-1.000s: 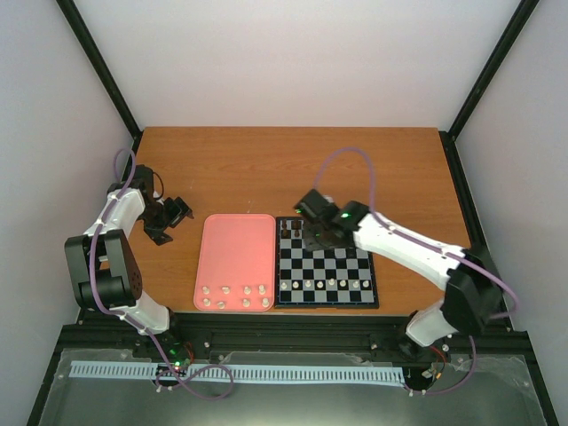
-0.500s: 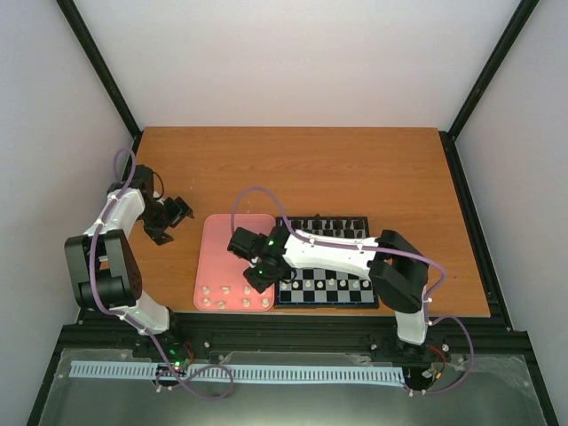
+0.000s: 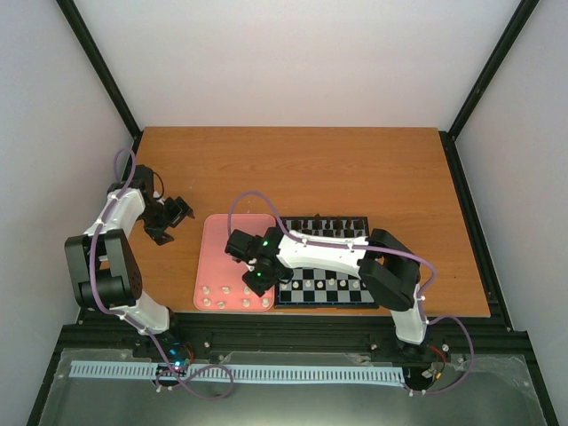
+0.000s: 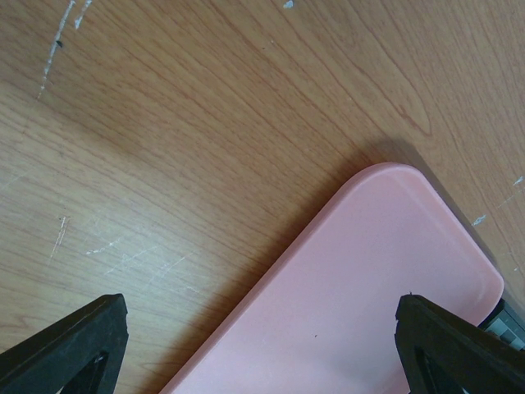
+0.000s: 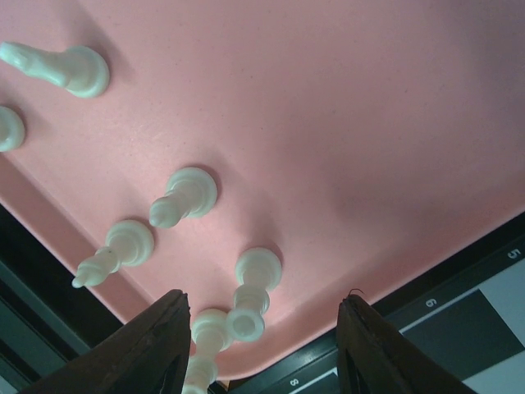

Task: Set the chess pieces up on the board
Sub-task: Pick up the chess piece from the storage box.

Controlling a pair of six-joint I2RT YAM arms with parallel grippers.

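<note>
Right claw [image 5: 264,308] was spread open, empty, over the pink tray [image 5: 328,123] corner beside the board [image 3: 330,272]. Chess pieces [image 5: 250,291] stood beneath it. Left claw [image 4: 262,336] was open, empty, above the counter [image 4: 164,123].

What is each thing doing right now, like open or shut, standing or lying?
right gripper: open, holding nothing.
left gripper: open, holding nothing.
cream-white chess pieces: standing upright on the pink tray.
pink tray: far part bare, near edge filled.
chessboard: partly set, cream-white row near, dark pieces along far row.
</note>
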